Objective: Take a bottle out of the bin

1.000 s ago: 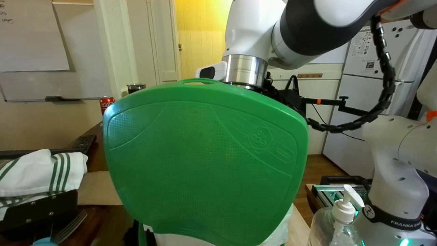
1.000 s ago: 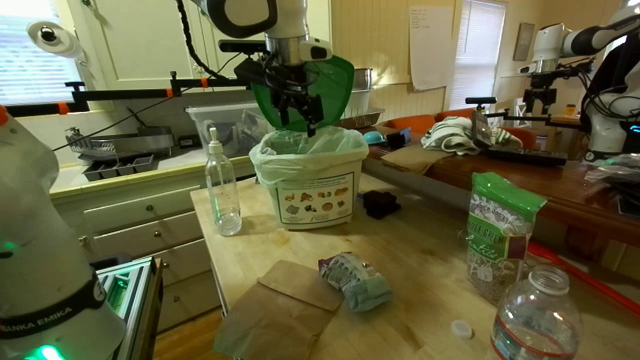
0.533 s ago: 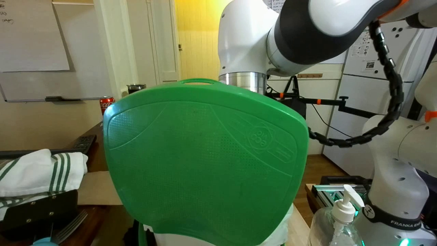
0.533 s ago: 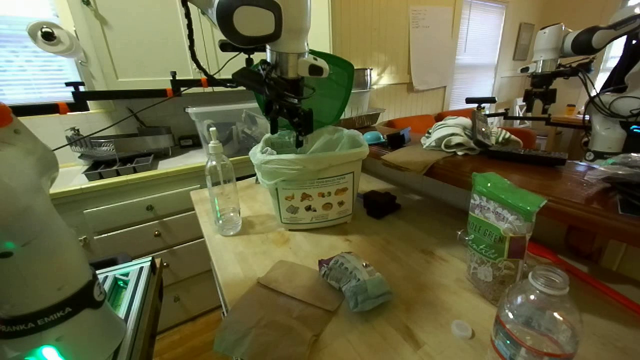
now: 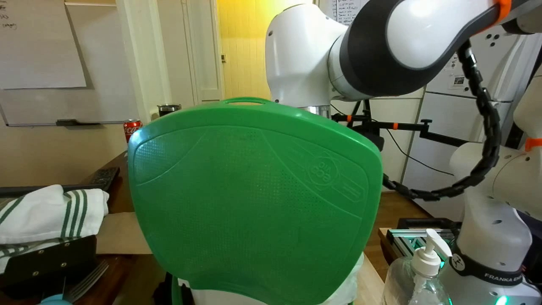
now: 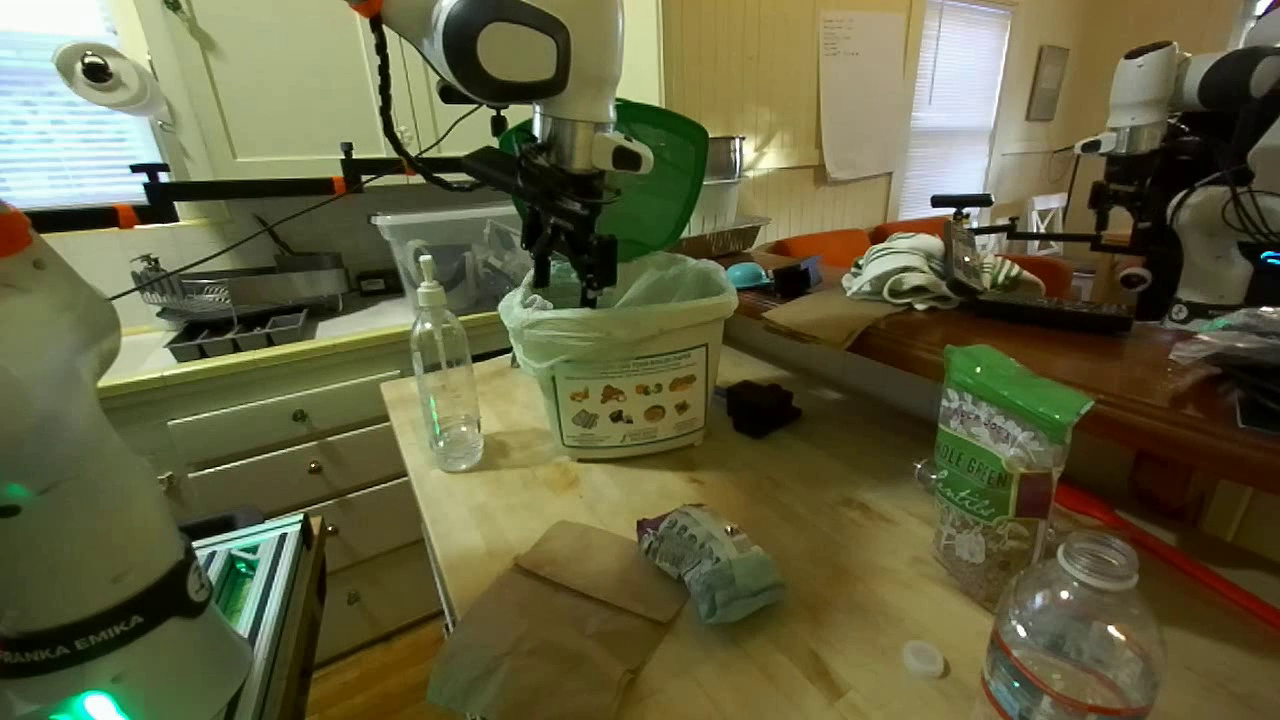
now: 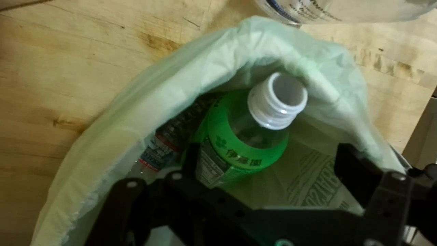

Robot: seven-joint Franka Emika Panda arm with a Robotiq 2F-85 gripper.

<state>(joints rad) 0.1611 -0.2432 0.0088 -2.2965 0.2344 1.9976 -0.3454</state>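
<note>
Wrist view: grn btl [image 7: 249, 152] in bin [image 6: 630, 400], beyond wide-spread fingers [image 7: 353, 167], nearer pic-left one, nothing gripped.

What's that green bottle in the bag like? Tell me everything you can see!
The green bottle looks like clear plastic in a bright green wrapper with dark characters and a printed panel. Its ridged white neck has no cap. It sits neck up in the bin, inside the pale bag, beside another labelled bottle. Its bottom is hidden; I can't tell whether it leans or what touches it.
</note>
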